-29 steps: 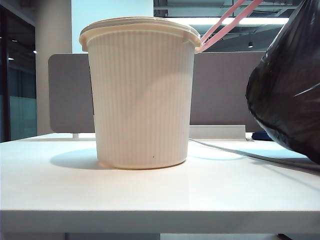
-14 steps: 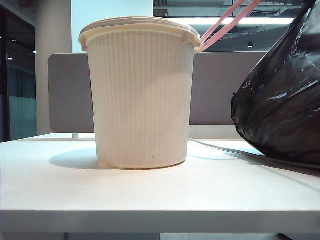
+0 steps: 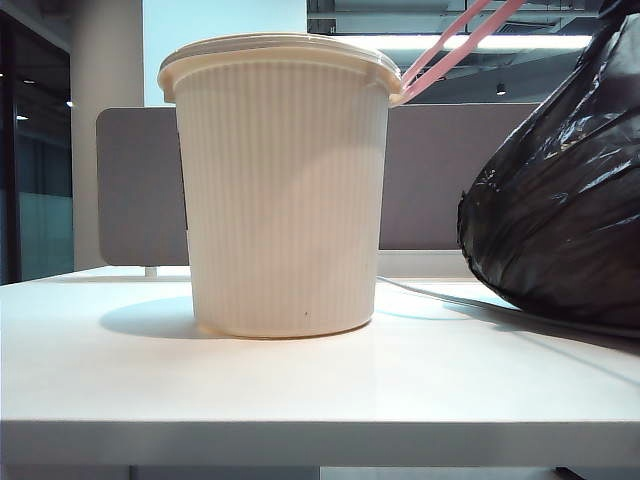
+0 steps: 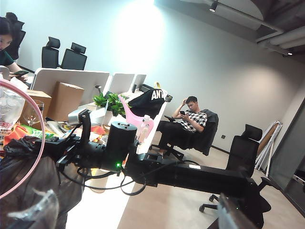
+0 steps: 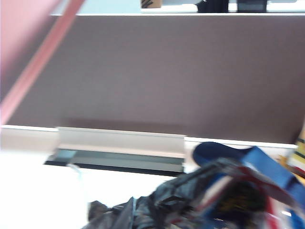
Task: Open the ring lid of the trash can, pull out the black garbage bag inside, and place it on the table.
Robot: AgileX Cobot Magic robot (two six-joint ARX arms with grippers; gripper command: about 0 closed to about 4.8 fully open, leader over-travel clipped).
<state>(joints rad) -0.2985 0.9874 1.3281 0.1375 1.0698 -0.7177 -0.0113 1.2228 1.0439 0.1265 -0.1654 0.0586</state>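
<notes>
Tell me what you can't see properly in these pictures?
- Black garbage bag: exterior view's right edge cuts it off.
- Right pincer: blurred right wrist view, bag fills the foreground; its grip is hidden.
- Left pincer: only its fingertips show in the left wrist view.
- Trash can inside: hidden by its wall.

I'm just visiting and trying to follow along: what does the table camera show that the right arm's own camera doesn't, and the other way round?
Only the exterior view shows the trash can, standing upright on the table. Only the right wrist view shows colourful packaging at the bag's open top and a dark blue object behind it. Both show the black garbage bag, the pink ring lid raised at a slant, and the grey-brown partition. Neither shows the left gripper or the right gripper.
</notes>
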